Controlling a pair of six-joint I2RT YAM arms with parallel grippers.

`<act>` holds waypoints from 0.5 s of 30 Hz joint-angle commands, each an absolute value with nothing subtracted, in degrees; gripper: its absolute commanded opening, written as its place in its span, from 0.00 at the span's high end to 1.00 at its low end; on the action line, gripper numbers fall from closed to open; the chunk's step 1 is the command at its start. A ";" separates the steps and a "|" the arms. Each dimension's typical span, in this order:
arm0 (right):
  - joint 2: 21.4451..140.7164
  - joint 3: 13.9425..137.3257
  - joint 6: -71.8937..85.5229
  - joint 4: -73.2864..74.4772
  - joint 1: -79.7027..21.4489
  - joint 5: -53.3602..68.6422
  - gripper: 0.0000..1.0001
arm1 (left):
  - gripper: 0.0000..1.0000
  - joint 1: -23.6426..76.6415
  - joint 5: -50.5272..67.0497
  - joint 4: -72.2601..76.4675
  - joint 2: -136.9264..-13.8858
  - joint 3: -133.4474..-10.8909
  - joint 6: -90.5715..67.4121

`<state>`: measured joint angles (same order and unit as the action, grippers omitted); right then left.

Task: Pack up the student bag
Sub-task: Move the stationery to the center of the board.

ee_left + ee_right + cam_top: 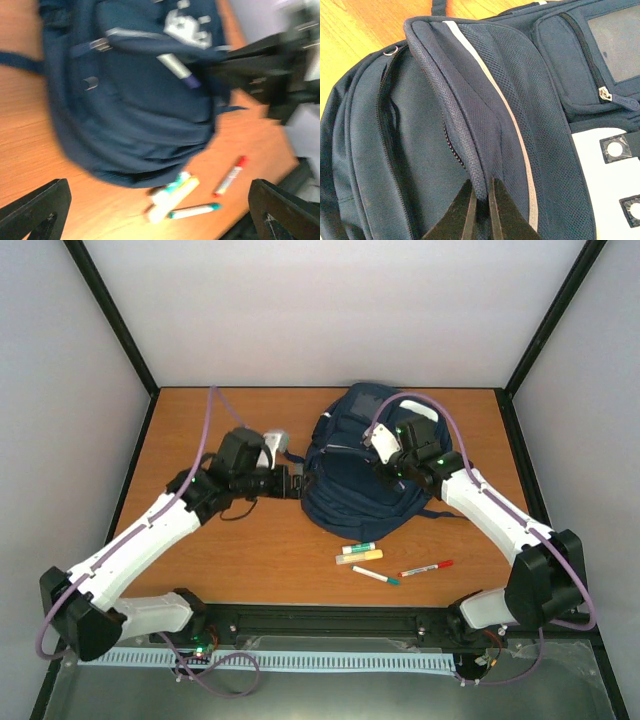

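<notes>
Student bag is lying flat on the wooden tabletop, slightly right of the middle, with its top end reaching close to the far edge. Right gripper is pinching a raised fold of the bag's navy fabric beside an open zipper. Its jaws are squeezing nearly together on the cloth and holding that flap up off the panel below. Left gripper is hovering just beside the bag's left side, jaws spread wide and gripping nothing.

Left wrist view is coming out blurry. A pale stick with a purple tip is showing under the lifted flap, possibly a marker.

Four writing items are lying on the tabletop between the bag's near end and the near edge. Green-capped marker and yellow marker are lying side by side, touching. Teal-tipped pen is lying just nearer than those two. Red-capped pen is lying to their right, apart from them.
</notes>
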<state>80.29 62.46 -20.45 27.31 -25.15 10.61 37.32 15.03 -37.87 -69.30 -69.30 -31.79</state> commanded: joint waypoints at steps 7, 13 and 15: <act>81.04 60.98 -21.76 23.78 -25.31 13.41 0.97 | 0.00 37.09 -20.59 -36.76 -68.91 -57.28 -31.85; 80.37 60.11 -23.19 23.72 -25.29 13.00 0.97 | 0.08 37.09 -8.74 -28.68 -67.67 -52.29 -23.82; 79.97 59.82 -23.48 23.64 -25.31 13.27 0.97 | 0.34 37.18 0.21 -23.30 -65.56 -49.50 -21.49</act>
<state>80.75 60.75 -22.24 26.11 -25.15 12.53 37.17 -11.88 -32.71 -70.26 -52.47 -28.03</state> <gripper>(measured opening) 0.064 0.860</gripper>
